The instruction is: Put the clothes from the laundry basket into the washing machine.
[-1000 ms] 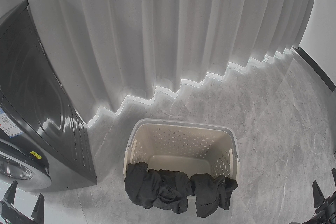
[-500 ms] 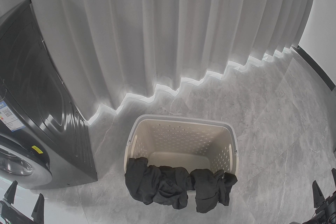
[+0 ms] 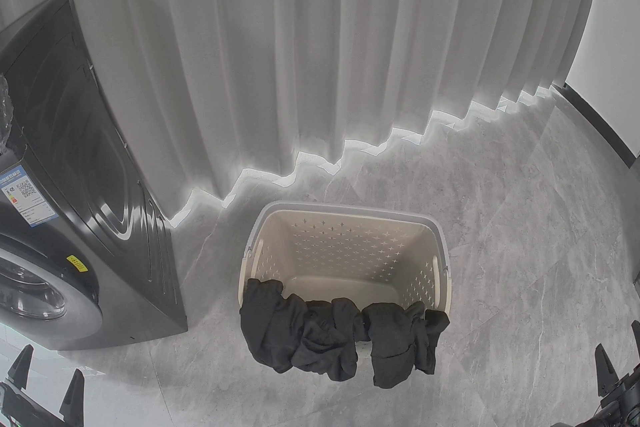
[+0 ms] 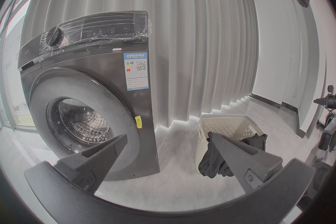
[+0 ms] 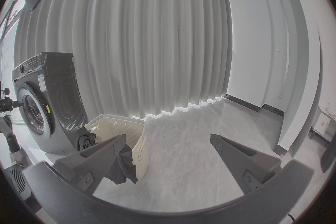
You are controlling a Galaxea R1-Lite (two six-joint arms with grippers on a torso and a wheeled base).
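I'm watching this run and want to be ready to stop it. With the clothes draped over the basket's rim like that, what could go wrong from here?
1. The black clothes hang over the near rim of the laundry basket, partly outside it. A poor grasp could drop them on the floor, and a hard pull might drag or tip the basket.
2. The door of the washing machine is shut. While it is shut, the clothes would be blocked.

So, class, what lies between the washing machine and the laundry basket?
Only bare grey floor separates the washing machine from the laundry basket; the head view shows this.
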